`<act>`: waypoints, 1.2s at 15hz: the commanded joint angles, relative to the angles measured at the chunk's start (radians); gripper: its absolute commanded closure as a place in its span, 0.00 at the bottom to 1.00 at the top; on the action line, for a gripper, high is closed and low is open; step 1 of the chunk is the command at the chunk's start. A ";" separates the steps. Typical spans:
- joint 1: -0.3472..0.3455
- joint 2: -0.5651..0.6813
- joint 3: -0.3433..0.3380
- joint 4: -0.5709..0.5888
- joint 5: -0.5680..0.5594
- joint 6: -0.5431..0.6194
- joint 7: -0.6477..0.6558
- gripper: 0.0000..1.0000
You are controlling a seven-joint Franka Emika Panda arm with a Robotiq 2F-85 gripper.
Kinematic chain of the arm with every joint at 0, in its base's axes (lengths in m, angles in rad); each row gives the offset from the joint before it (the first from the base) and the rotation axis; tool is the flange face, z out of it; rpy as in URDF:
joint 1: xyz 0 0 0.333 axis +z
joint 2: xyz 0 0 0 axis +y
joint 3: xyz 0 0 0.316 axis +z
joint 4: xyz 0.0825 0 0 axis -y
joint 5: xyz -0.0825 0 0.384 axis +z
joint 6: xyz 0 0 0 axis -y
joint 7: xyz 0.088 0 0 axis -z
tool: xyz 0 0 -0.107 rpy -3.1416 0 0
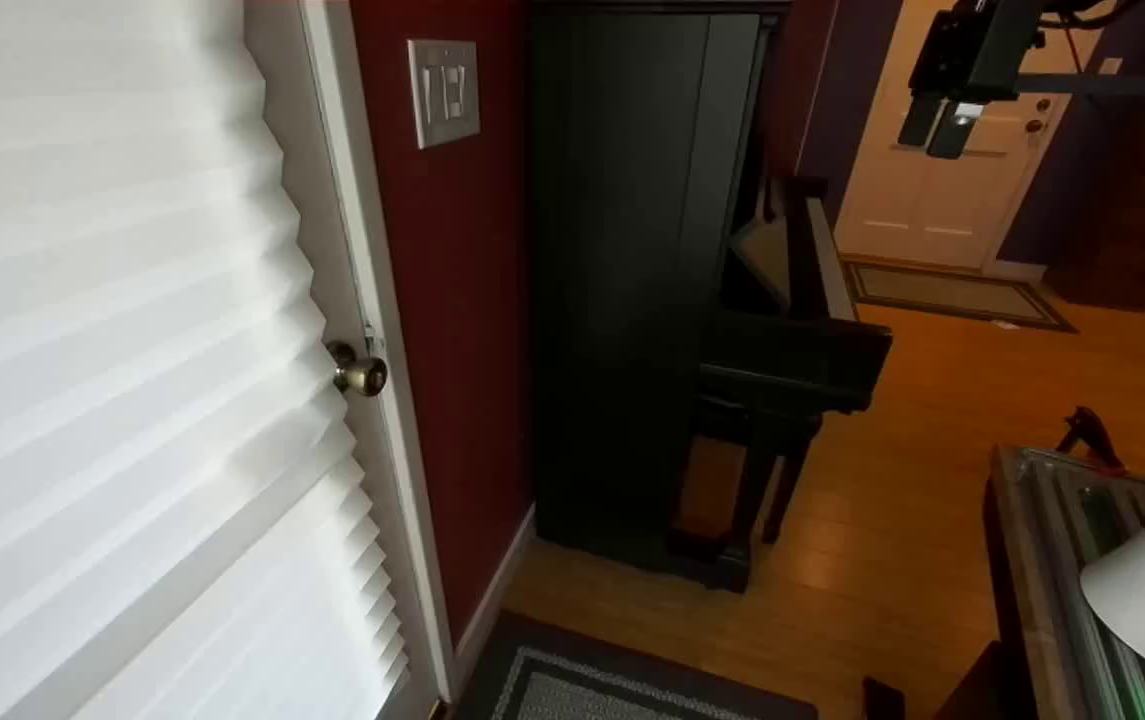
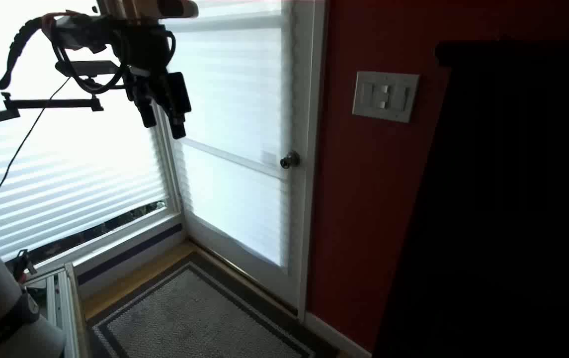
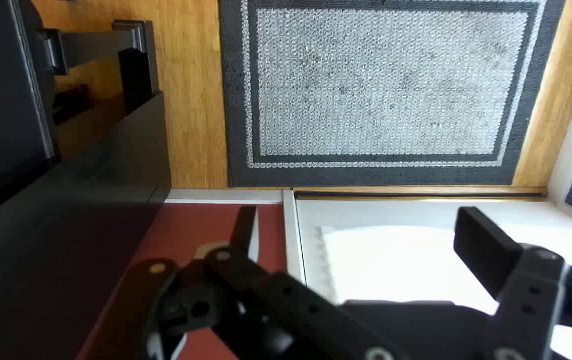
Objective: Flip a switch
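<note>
Well, the biggest thing I can see is a white door [image 2: 296, 219] with a bright, folded shade [image 2: 234, 99] over most of it. Next comes a tall dark piano [image 1: 612, 280], and a strip of red wall [image 2: 354, 209] stands between it and the door. In my wrist view I look at a grey mat [image 3: 380, 85] with a dark edge, lying on the wood floor [image 3: 191, 100] by the door. My gripper [image 2: 164, 127] hangs up in the air in both exterior views, pointing down. Its two fingers [image 3: 485, 250] are wide apart. The switch [image 2: 386, 97] is a pale plate on the red wall, between the door and the piano, well apart from the gripper. Smallest is the round, shiny knob [image 2: 290, 159] on the door, lower than the switch.
</note>
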State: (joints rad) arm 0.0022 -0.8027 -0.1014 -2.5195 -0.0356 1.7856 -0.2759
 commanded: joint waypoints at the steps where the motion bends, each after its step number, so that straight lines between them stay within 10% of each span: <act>1: 0.007 0.000 -0.005 0.003 -0.004 -0.003 0.004 0.00; 12: 0.004 0.030 0.002 0.018 0.004 0.006 0.028 0.00; 18: 0.003 0.287 0.065 0.170 0.021 0.259 0.188 0.00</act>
State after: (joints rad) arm 0.0029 -0.6903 -0.0721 -2.4743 -0.0308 1.9555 -0.1708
